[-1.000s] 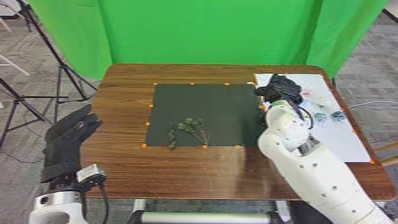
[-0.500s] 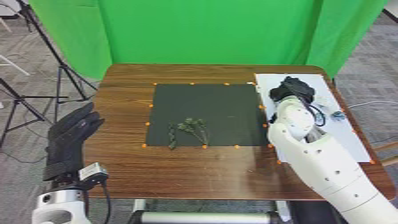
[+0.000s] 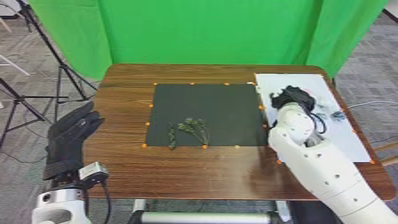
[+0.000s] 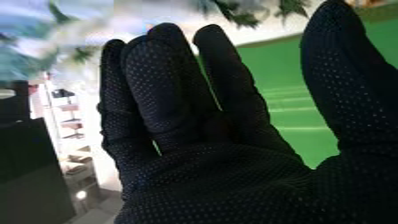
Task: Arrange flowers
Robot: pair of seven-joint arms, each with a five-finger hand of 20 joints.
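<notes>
Bluish flower point(image 3: 338, 115) on the white sheet point(image 3: 298, 79), right of your open right hand point(image 3: 291, 95) and slightly robot-side. Stem line: can't tell. Your relaxed left hand point(image 3: 75, 127) is well apart; a reach rightward looks due, right arm nearer.

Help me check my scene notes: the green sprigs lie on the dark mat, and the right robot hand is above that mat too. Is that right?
Not quite: the head view shows the right robot hand above the white sheet. The green sprigs do lie on the dark mat.
</notes>
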